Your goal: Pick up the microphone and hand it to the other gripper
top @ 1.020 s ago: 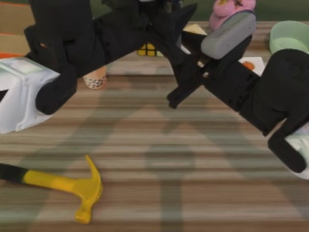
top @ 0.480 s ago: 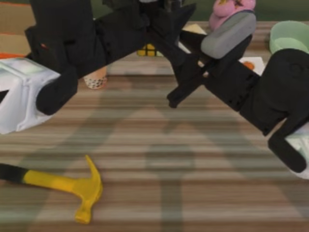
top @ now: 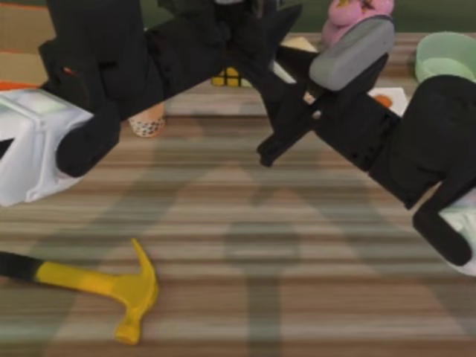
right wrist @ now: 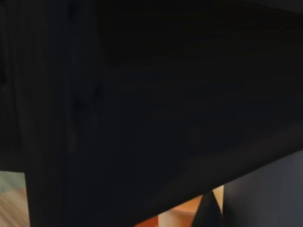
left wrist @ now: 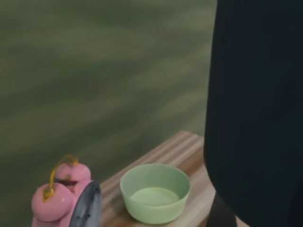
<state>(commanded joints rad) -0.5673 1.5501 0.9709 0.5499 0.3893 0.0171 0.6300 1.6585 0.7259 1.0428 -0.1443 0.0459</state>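
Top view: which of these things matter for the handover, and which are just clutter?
Job: grey-handled microphone, raised above the table; left gripper and right gripper, meeting far-centre.
Clutter: yellow black-handled hammer, pale green bowl, pink alarm clock, colourful puzzle cube, spotted cup.

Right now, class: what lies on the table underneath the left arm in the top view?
Under the left arm, a cup with a spotted base and a yellow-and-black cube peek out. Both are partly covered; whatever else lies beneath is hidden.
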